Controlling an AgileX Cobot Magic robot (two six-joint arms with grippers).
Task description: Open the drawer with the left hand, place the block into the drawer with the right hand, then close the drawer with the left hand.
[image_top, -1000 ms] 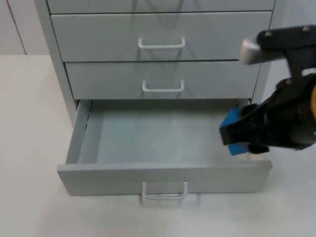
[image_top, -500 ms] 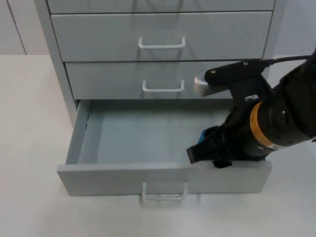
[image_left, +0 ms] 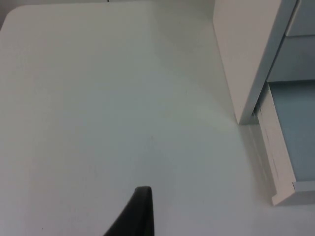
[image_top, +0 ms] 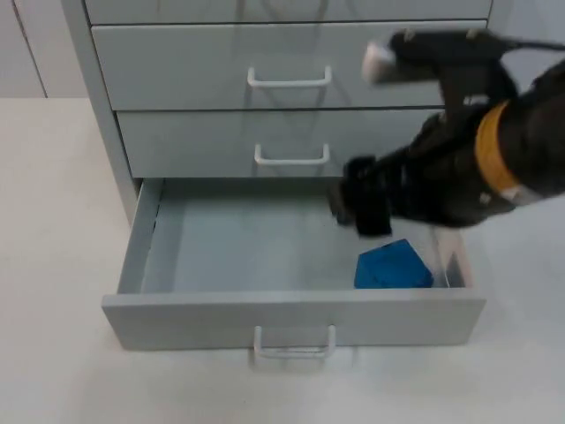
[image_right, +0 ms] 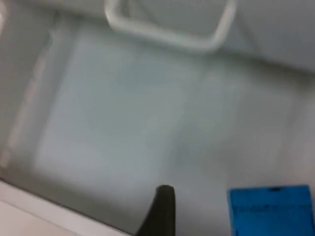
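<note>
The cabinet's bottom drawer [image_top: 291, 314] stands pulled out. The blue block [image_top: 393, 267] lies on the drawer floor at the front right corner, touching nothing but the floor. My right gripper [image_top: 357, 208] hovers open above the drawer, up and to the left of the block, with nothing in it. In the right wrist view the block [image_right: 270, 211] lies beside a black fingertip [image_right: 162, 209] on the drawer floor [image_right: 123, 123]. My left gripper [image_left: 140, 216] waits over bare table to the left of the cabinet, next to the drawer's side wall [image_left: 275, 157].
Two shut drawers with white handles [image_top: 291, 159] sit above the open one. The open drawer's own handle [image_top: 294, 340] faces the table's front. The cabinet's side panel [image_left: 246, 54] rises beside the left arm. White table top [image_top: 53, 265] spreads left of the cabinet.
The right gripper carried the block from the drawer's right side down into it, let it go and rose up and back. The block now lies in the drawer.
</note>
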